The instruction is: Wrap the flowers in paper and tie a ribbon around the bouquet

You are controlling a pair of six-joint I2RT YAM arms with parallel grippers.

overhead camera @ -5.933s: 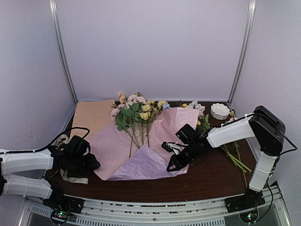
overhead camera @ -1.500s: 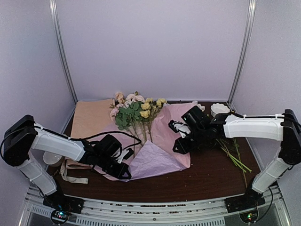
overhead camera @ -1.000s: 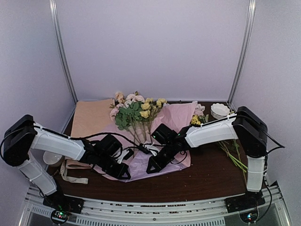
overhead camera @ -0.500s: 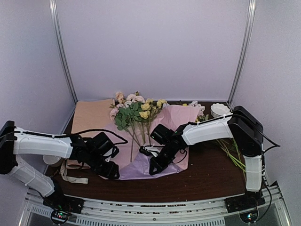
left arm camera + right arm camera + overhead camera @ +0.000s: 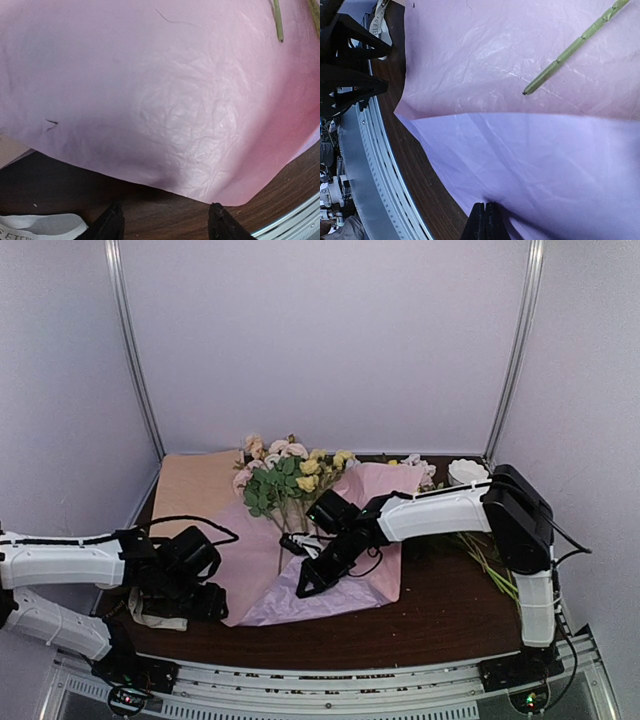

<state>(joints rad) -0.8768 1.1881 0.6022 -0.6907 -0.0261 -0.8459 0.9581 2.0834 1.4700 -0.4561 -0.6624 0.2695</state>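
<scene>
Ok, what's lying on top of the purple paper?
The flowers lie on the paper's pink face, stems pointing toward its folded lilac flap, which the right fingers pinch. Whatever is under the flap is hidden.

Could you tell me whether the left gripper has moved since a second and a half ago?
Yes: the left gripper has drawn back leftward, off the paper, over toward the ribbon.

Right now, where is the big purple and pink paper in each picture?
Top camera: the thin lilac-and-pink paper sheet lies mid-table, under the pink and yellow flowers.
Left wrist camera: it fills the upper part.
Right wrist camera: it fills most of the picture, pink above, lilac below.
Shared landmark: the dark brown wooden table beside its near edge.
</scene>
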